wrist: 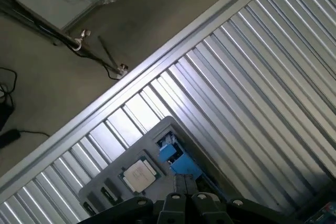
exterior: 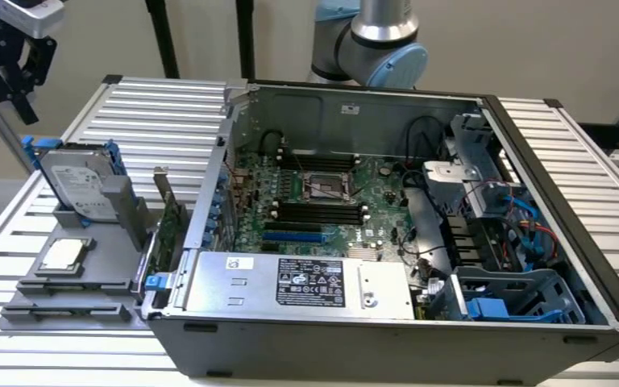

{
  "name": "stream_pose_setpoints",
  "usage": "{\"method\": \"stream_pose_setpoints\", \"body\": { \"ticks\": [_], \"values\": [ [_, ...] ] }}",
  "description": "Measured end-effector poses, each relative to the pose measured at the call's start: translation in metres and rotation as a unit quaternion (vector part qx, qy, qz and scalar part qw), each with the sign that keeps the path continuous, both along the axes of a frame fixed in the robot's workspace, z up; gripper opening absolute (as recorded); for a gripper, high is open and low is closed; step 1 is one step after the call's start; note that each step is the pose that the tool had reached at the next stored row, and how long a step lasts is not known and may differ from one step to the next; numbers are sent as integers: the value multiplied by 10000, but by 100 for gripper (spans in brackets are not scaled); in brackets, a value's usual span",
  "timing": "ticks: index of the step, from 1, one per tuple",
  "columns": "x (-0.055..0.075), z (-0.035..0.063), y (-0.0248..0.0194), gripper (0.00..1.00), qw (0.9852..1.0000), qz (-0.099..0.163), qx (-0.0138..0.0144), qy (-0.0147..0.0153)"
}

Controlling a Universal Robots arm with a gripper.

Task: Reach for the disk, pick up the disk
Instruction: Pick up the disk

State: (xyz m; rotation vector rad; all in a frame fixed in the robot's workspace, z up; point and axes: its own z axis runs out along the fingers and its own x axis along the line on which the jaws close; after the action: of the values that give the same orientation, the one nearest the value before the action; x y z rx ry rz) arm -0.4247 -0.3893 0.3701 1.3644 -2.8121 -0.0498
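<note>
Hovering claw [exterior: 3,97] well apart from disk [exterior: 77,182] | claw partly cut off | grip state: cannot tell

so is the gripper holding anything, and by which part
Nothing: the gripper hangs in the air, apart from the disk, which stands in its grey holder.

Arm segment [exterior: 380,36] upright, end effector [exterior: 3,93] aloft at exterior view's left

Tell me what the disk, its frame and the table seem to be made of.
The disk: likely metal, a dull silver casing under a white paper-like label. The frame: probably plastic, uniformly blue and matte. The table: seems aluminium, pale ribbed slats with a soft sheen.
</note>
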Motion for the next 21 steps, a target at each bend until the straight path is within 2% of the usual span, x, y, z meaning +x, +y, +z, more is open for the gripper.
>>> {"method": "stream_pose_setpoints", "body": {
  "ticks": [3,6,11,14,16,19,21],
  "values": [
    [0,0,0,11,9996,275,0,0],
    [0,0,0,11,9985,545,0,0],
    [0,0,0,11,9950,999,0,0],
    [0,0,0,11,9919,1270,0,0],
    [0,0,0,11,9893,1456,0,0],
    [0,0,0,11,9852,1716,0,0],
    [0,0,0,11,9818,1899,0,0]
  ]
}}
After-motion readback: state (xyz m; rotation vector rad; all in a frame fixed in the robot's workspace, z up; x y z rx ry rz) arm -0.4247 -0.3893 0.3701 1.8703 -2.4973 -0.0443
